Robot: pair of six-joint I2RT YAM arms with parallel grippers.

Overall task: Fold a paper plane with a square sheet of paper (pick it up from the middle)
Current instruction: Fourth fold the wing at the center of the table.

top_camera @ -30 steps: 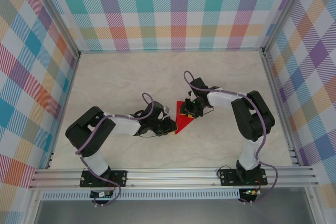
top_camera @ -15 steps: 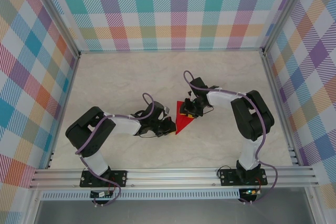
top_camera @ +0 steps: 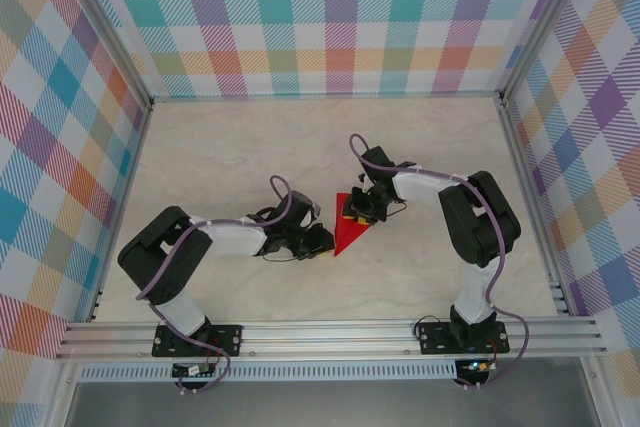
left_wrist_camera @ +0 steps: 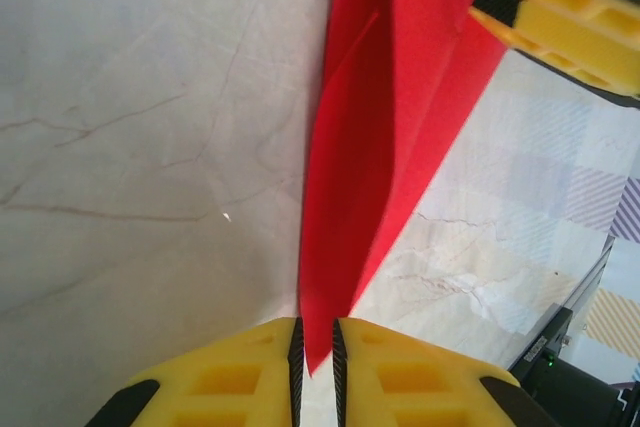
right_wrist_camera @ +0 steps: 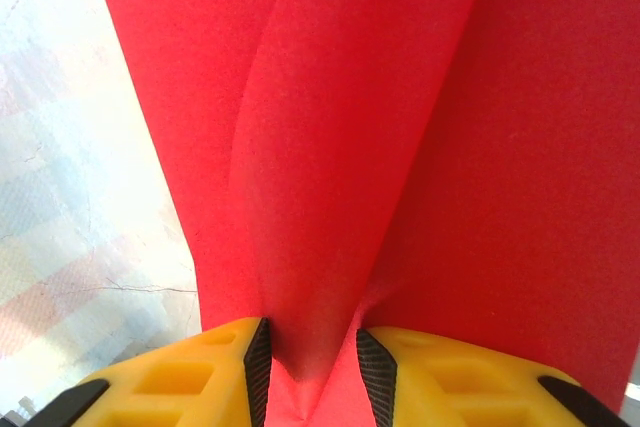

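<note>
Red paper plane (top_camera: 346,237), part-folded, pointed triangle, lies on the marble-look table (top_camera: 250,147). Left gripper (top_camera: 326,240) sits at the plane's near-left pointed end. In the left wrist view its yellow fingers (left_wrist_camera: 230,377) are almost together, with a thin slit and the plane's tip reaching into it; cannot tell if the tip is actually clamped. Right gripper (top_camera: 356,211) is at the plane's far, wide end, jaws closed on it, with a raised fold of red paper bunched between the black pads (right_wrist_camera: 258,357). A crease ridge runs along the plane's length. The plane's wide end is lifted slightly at the right grip.
</note>
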